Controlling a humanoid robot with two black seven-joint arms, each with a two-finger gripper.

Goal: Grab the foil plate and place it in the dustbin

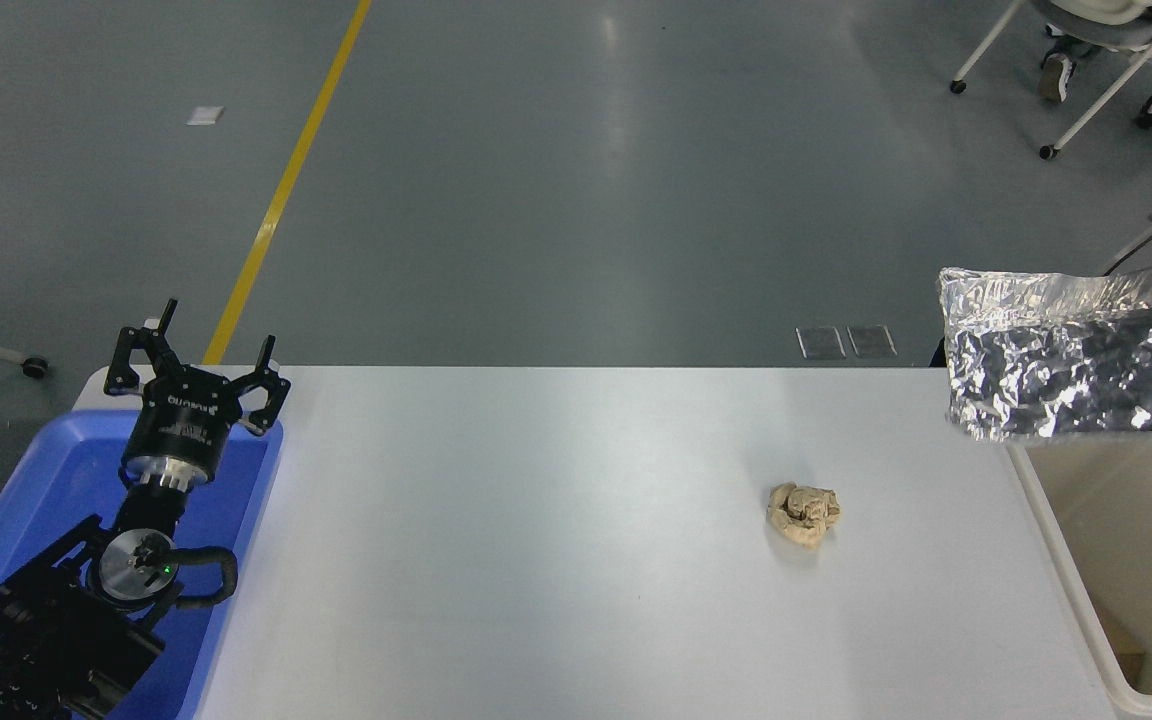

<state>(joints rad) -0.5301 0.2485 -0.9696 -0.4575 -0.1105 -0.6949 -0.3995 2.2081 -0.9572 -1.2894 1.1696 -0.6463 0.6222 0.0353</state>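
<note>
The foil plate (1076,358) is up in the air at the right edge of the frame, clear of the white table (536,560), hanging above the far end of the dustbin (1066,560). It's tipped so we're looking at its crinkled underside and one folded rim, silver catching the light along the top. The right gripper is almost entirely out of the picture; there's a dark shape at the frame's right edge against the foil, and the fingers are holding the plate there.

The dustbin sits just off the table's right edge, cream walls, thick rounded rim running down toward the near right corner, with something brownish low on its inner wall near the bottom.

On the table, a small crumpled brown paper ball (803,514) lies on the right half, closer to the right edge than to the middle, well apart from the foil overhead.

Over at the far left corner, the left gripper (198,362) hovers above the far end of the blue tray (46,470), fingers spread wide with nothing between them, arm coming in from the lower left.

Beyond the far edge: grey floor, a yellow line (286,180) running diagonally, and chair legs (1086,90) on castors at the top right.
</note>
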